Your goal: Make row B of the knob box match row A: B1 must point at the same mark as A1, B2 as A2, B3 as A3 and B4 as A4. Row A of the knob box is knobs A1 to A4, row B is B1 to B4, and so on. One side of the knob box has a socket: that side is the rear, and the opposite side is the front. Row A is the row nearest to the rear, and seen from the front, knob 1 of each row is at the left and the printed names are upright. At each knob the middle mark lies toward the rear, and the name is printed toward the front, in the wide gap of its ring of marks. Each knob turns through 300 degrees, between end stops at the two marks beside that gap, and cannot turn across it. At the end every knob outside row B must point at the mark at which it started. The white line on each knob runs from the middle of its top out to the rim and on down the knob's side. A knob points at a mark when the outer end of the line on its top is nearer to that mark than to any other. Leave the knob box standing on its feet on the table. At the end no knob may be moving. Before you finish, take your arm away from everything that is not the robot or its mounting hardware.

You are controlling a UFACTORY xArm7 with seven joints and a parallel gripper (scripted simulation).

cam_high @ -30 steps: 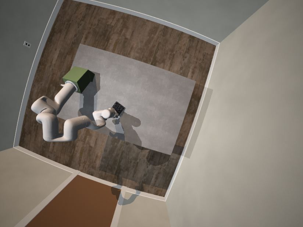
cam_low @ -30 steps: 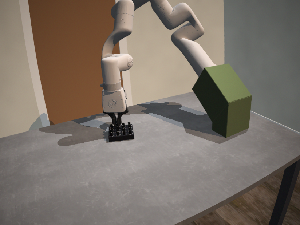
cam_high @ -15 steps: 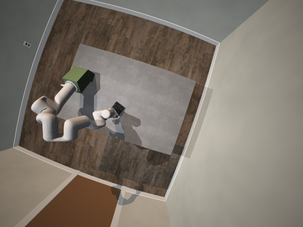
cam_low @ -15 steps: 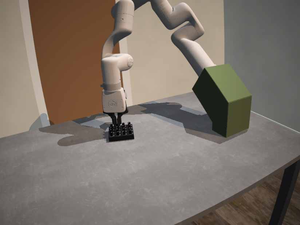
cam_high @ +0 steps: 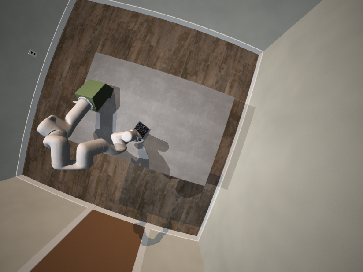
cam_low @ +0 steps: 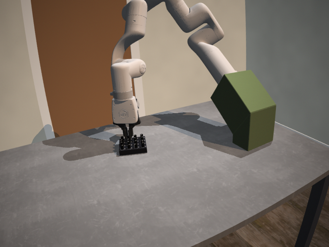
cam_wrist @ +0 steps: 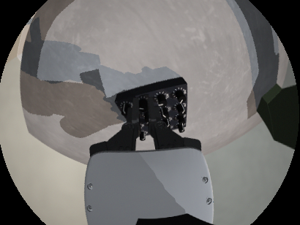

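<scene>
The black knob box (cam_low: 132, 144) stands on its feet on the grey table; it also shows in the overhead view (cam_high: 142, 129) and in the wrist view (cam_wrist: 155, 106). My gripper (cam_low: 127, 135) points straight down over the box's far left part. In the wrist view the two dark fingers are closed around one small black knob in the row nearest the camera. The knob names, marks and white lines are too small to read, so I cannot tell which knob it is. My wrist hides the fingers in the overhead view.
The green block of the arm's base (cam_low: 245, 108) stands on the table at the right, well away from the box. The table's edge lies close behind the box, towards the brown door.
</scene>
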